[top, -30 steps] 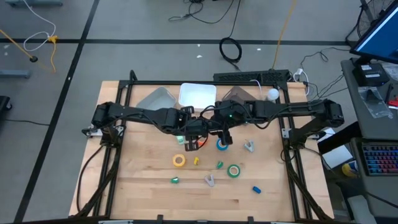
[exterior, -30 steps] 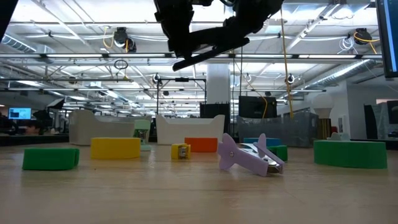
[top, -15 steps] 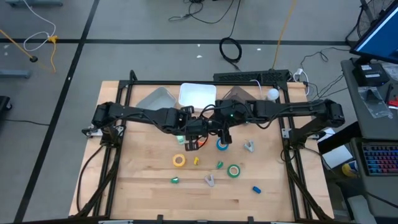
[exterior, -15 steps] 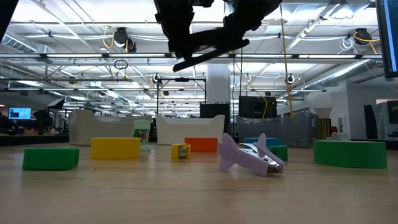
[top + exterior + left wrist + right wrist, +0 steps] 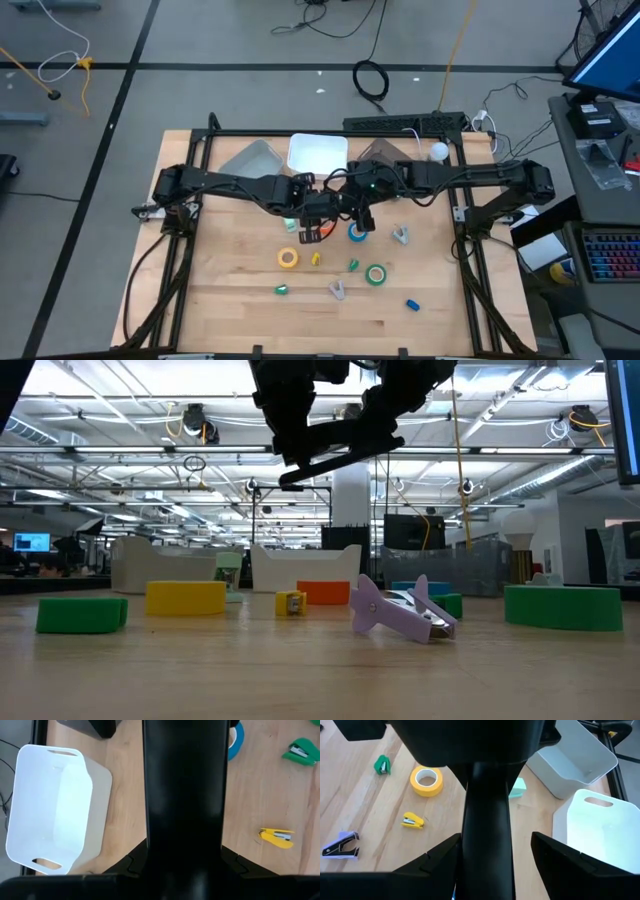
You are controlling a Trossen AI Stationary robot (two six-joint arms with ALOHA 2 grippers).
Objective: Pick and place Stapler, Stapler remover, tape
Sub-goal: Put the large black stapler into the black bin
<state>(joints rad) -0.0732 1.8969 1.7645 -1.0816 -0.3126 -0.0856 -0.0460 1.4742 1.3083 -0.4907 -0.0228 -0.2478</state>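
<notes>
A long black stapler (image 5: 340, 455) hangs high over the table's middle, with my left gripper (image 5: 312, 212) shut on it. My right gripper (image 5: 358, 215) is open, its two fingers (image 5: 440, 857) standing on either side of the stapler's narrow part (image 5: 487, 835). Below lie the orange tape (image 5: 312, 233), blue tape (image 5: 357, 233), yellow tape (image 5: 288, 258) and green tape (image 5: 376, 274). Two pale purple staple removers (image 5: 337, 290) (image 5: 400, 235) rest on the wood. My left gripper pinches the black stapler's end (image 5: 185, 855) between its two fingers (image 5: 132, 865), slanting down from the table's left. The stapler runs on ahead, along the fingers. It is lifted clear of the table and tilted, its left end lower in the low view.
A white bin (image 5: 318, 153), a grey bin (image 5: 250, 158) and a dark bin (image 5: 380, 152) stand along the far edge. Small staplers lie about: yellow (image 5: 316, 258), green (image 5: 353, 264) (image 5: 282, 290), blue (image 5: 411, 303). The near strip of the table is bare wood.
My left gripper has sunk a little with the black stapler, which keeps its tilt and stays clear of the table. My right gripper has kept its place and its opening.
</notes>
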